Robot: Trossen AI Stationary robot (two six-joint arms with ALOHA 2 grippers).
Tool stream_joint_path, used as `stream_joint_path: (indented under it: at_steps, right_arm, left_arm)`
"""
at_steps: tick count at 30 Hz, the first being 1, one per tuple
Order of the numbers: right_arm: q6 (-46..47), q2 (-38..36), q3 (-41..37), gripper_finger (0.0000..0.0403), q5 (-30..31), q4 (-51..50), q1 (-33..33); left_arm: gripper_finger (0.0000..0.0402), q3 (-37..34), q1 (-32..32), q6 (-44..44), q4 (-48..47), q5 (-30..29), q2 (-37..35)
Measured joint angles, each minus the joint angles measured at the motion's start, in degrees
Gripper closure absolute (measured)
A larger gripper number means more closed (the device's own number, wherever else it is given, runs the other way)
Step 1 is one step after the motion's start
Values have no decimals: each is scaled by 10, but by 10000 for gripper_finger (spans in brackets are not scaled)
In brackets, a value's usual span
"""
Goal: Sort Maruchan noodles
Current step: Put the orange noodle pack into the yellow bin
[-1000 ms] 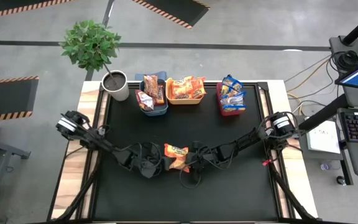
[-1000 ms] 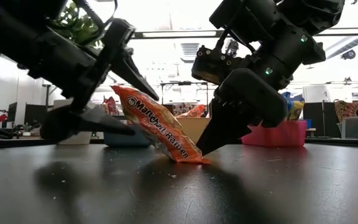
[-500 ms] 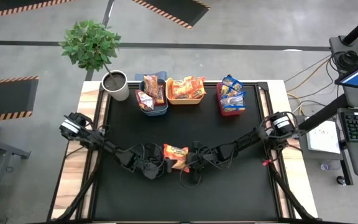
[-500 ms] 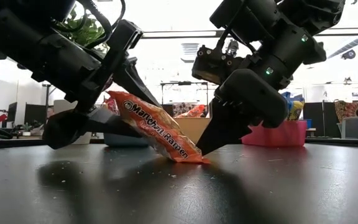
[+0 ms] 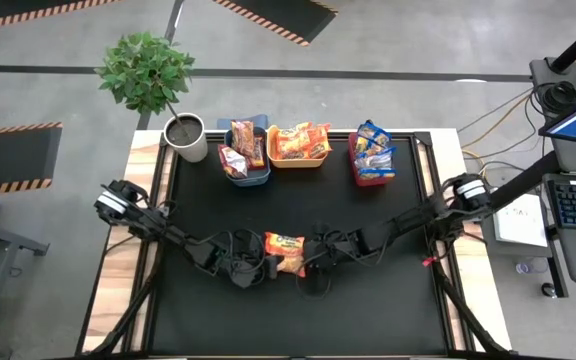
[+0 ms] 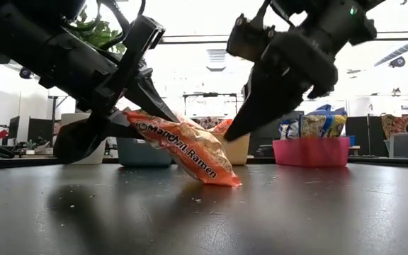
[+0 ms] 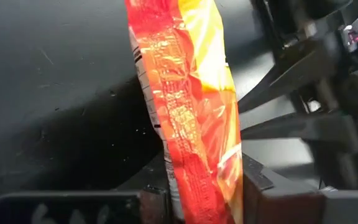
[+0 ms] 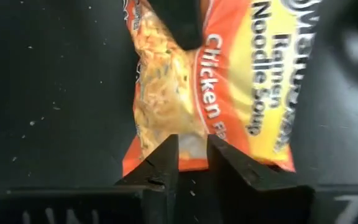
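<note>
Left gripper (image 6: 142,122), fingers clenched on one end of the orange, crinkly plastic Maruchan ramen packet (image 6: 190,150). The packet slants down from those fingers, and its far corner touches the black matte surface (image 6: 296,212). Past that corner, the right gripper (image 8: 192,144) hangs above the packet with its fingers narrowly parted and released, holding nothing.

The handover looks complete, so the left arm probably needs to lift before it travels, so that the corner does not drag. The film is slick and glossy over a stiff, flat noodle block, and a firm pinch on the sealed edge should stop it swinging.

Well beyond the fingers wait a blue plastic bin (image 5: 251,183), a yellow plastic bin (image 5: 298,163) holding orange packets, and a red plastic bin (image 5: 371,182).
</note>
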Motion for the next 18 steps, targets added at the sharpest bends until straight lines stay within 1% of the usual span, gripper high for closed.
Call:
stream_joint_path:
  at_steps: [3,10,13,15,18]
  right_arm:
    - [-11,-31,0,314,6,-27,0]
    - [-45,-126,-20,293,104,-90,0]
    - [-65,-174,-40,292,147,-88,-1]
    - [-80,-206,-52,294,178,-81,-2]
    - [-113,-249,-76,297,223,-54,-4]
  left_arm:
    - [326,0,0,11,-3,0,-7]
    - [327,-1,8,88,-8,-3,-35]
    - [327,-1,21,146,-11,-4,-55]
    - [327,1,35,201,-11,-4,-69]
    - [327,1,66,263,-14,-4,-98]
